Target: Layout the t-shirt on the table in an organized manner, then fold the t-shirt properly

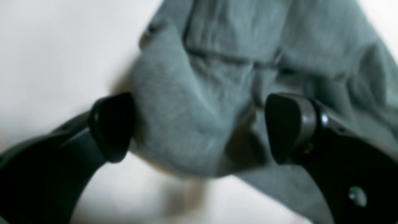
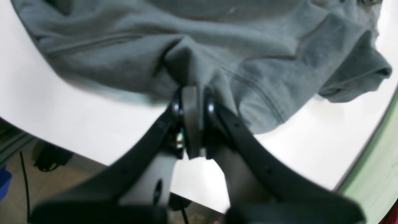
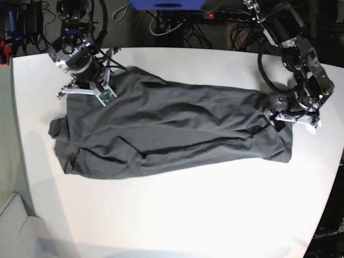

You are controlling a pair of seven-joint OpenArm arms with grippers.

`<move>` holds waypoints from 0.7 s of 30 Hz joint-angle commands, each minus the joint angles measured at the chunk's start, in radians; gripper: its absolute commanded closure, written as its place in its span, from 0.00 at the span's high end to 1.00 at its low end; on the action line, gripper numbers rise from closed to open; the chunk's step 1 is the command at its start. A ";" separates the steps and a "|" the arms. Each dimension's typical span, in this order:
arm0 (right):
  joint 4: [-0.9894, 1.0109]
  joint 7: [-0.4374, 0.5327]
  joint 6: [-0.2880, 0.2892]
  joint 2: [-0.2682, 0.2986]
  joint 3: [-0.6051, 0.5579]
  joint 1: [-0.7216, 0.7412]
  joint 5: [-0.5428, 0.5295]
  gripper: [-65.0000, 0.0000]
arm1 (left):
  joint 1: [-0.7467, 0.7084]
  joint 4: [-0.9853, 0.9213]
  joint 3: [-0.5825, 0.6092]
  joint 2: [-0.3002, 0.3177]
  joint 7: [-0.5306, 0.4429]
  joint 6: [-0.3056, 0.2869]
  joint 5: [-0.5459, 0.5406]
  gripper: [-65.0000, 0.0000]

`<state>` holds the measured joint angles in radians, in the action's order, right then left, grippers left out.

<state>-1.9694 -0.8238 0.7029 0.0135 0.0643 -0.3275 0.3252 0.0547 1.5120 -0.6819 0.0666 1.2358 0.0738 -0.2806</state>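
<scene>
jaws: right gripper (image 2: 192, 93) clamped on the t-shirt (image 3: 172, 129), left gripper (image 1: 199, 127) spread apart around a bunched edge; close fully before tensioning across the table (image 3: 177, 215).

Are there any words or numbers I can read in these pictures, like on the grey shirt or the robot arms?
"OpenArm": faint pale letters at the bottom right corner of the base view, beside the white tabletop; the ending is too blurred to be sure.
Dark charcoal-grey fabric t-shirt: no print or readable label shows.
Black left gripper and black right gripper: no writing visible.
Green circuit board on the right arm: markings too small to read.
</scene>
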 commanded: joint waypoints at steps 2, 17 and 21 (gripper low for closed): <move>-0.017 0.014 -0.005 -0.001 0.001 0.006 -0.004 0.00 | -0.052 0.065 -0.042 0.009 0.045 0.008 0.011 1.00; -0.017 0.016 -0.005 -0.013 -0.042 0.008 -0.004 0.00 | -0.085 0.447 -0.106 0.014 0.160 -0.001 -0.021 1.00; -0.017 0.014 -0.005 -0.013 -0.048 0.006 -0.004 0.00 | -0.059 0.399 -0.042 0.009 0.038 -0.001 -0.045 1.00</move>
<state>-1.9694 -0.8234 0.7029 -0.0002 0.0154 -0.3248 0.3260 -0.0162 1.8950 -0.7200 0.0650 1.2861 0.0746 -0.3206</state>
